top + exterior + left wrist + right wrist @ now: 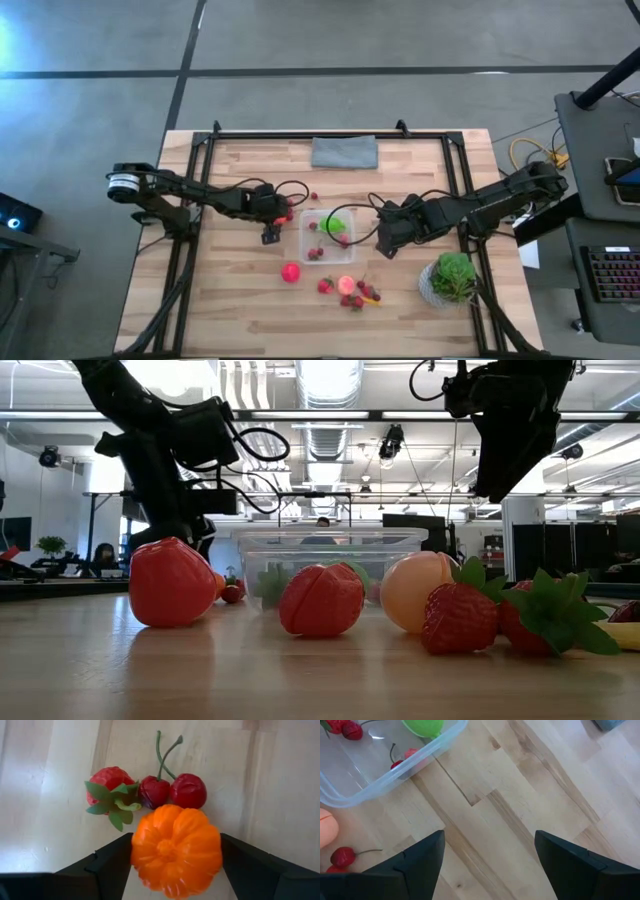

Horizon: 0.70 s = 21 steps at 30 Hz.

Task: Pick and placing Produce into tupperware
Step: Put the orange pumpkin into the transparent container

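Near bench edge: glossy moulded strawberries (460, 615) with soft green leaf caps, a smooth peach ball (418, 590) and a bright pink ball (291, 271), all loose on pale wood-plank top. Mid-bench: clear rounded-corner tupperware (303, 240) held a green ball (334, 225) and small red berries; no readable labels. Left gripper (172, 862) just beside its left wall, fingers closing on a ribbed orange pumpkin-shaped piece (176, 850) near twin cherries (172, 790); right gripper (490, 857) just right of it, fingers apart, empty.
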### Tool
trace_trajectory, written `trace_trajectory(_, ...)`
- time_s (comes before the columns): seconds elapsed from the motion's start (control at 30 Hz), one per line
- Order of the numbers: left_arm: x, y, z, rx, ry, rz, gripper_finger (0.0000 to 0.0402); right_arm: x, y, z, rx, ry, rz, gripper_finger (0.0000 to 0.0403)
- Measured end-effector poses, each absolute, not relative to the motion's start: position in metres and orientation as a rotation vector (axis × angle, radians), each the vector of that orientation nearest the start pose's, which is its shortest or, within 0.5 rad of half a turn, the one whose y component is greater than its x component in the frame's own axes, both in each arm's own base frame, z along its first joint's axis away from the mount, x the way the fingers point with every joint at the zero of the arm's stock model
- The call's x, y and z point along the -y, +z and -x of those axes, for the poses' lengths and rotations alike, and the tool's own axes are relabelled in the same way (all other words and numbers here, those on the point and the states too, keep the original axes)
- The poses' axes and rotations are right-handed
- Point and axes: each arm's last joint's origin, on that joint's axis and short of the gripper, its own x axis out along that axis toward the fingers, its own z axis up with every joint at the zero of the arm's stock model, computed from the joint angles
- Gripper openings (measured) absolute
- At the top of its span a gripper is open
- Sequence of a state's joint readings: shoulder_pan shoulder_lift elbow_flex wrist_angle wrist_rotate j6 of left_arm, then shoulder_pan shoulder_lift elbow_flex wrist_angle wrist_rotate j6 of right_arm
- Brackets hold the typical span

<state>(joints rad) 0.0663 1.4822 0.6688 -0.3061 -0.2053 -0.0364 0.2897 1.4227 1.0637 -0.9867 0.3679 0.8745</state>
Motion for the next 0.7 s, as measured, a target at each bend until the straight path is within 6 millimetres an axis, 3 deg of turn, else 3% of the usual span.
trace_trajectory(0.27,-0.022,0.144,-0.250,-1.114,0.262,-0.042,0.0210,-0.062,0.242,-0.245,-1.120,-0.600,-0.324,0.0303)
trace_trajectory(0.5,-0.022,0.157,-0.249,-1.134,0.264,-0.042,0.0243,-0.062,0.242,-0.245,-1.117,-0.604,-0.331,0.0300)
trace_trajectory(0.7,-0.022,0.193,-0.249,-1.097,0.266,-0.041,0.0245,-0.062,0.242,-0.245,-1.118,-0.602,-0.329,0.0301)
